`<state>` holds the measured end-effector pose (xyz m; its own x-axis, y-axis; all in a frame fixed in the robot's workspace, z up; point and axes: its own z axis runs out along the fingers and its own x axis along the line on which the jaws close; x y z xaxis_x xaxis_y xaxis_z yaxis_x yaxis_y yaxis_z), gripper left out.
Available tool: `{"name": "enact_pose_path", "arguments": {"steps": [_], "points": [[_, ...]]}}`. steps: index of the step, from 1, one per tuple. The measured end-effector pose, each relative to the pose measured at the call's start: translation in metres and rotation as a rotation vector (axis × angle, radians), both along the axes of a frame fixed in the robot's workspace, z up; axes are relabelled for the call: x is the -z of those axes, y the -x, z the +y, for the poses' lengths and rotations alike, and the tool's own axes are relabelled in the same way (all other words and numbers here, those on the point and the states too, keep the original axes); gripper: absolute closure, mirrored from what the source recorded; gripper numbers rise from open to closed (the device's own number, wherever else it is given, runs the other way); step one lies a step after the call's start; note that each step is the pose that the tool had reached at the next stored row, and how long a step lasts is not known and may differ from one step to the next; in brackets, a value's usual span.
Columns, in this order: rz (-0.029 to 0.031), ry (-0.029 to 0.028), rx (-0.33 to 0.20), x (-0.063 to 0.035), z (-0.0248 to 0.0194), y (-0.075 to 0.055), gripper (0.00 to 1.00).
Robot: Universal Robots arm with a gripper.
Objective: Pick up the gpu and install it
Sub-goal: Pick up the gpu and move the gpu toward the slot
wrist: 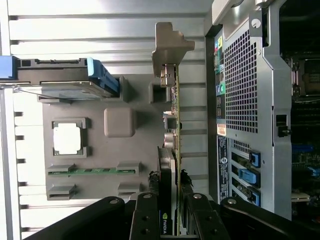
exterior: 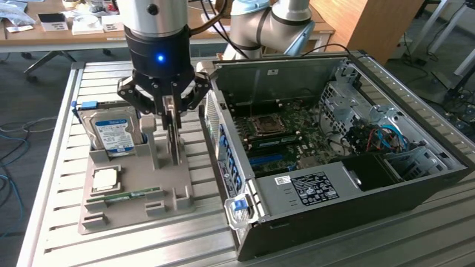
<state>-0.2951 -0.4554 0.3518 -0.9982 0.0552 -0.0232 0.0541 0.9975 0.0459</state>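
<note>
Bright, even daylight (soft shadows, mild glare).

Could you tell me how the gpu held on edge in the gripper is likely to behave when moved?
The gpu is probably stiff, being a flat board with a metal bracket. Held thin on edge in the gripper, it may tip if nudged sideways. Its exposed components look fragile.

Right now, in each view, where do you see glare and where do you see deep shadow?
Exterior view: a pale sheen lies on the metal table slats, a blue light glows on the body of the gripper, and the computer case has a black hollow near its front. Wrist view: the table slats are washed out bright, the gpu and grey tray are evenly lit, and the case interior is dark.
</note>
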Motion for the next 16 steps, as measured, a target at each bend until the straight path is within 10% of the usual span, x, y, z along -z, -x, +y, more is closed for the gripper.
{"name": "enact_pose_path", "arguments": {"steps": [16], "points": [[0.0,-0.0001,0.0,-0.013,0.0,0.0,0.73]]}}
